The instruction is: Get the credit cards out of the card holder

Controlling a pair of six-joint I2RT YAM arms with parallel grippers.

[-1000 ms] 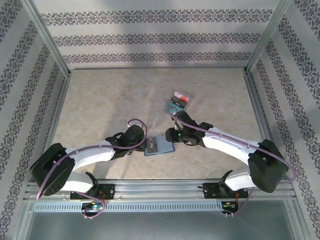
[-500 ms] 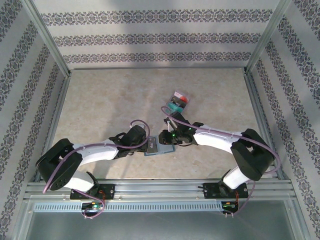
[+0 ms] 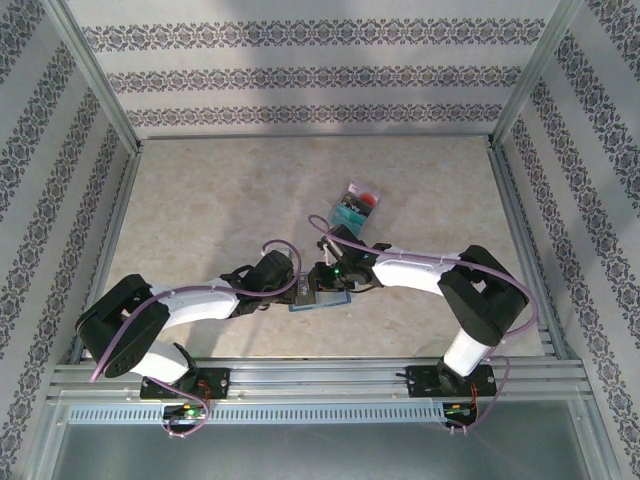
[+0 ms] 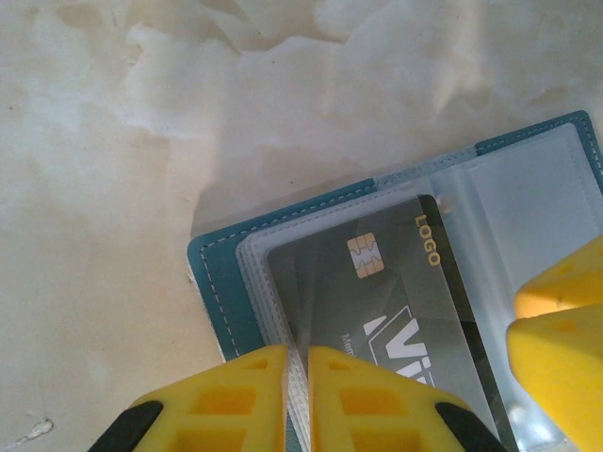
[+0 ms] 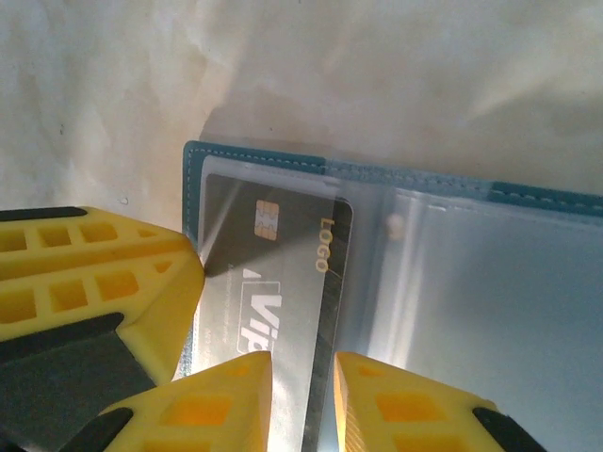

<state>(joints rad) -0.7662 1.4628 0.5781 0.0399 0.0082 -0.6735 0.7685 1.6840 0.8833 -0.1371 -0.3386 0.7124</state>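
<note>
The blue-grey card holder (image 3: 318,303) lies open on the table, mostly under both grippers. Its clear sleeves hold a dark grey credit card (image 4: 396,282) with a gold chip and "LOGO" print. My left gripper (image 4: 297,363) is pinched shut on the stacked sleeve edges at the card holder's (image 4: 212,273) corner. My right gripper (image 5: 303,367) stands a little open, its tips over the near end of the same dark card (image 5: 283,254), with the card's long edge running through the gap. Teal and red credit cards (image 3: 356,204) lie in a clear box farther back.
The two grippers (image 3: 303,291) (image 3: 322,285) nearly touch over the card holder; the left gripper's finger (image 5: 94,282) sits close beside the right one. Metal rails and patterned walls edge the beige table (image 3: 200,200).
The right arm swung left from near the boxed cards onto the card holder and its jaws narrowed. The left gripper closed further in place.
</note>
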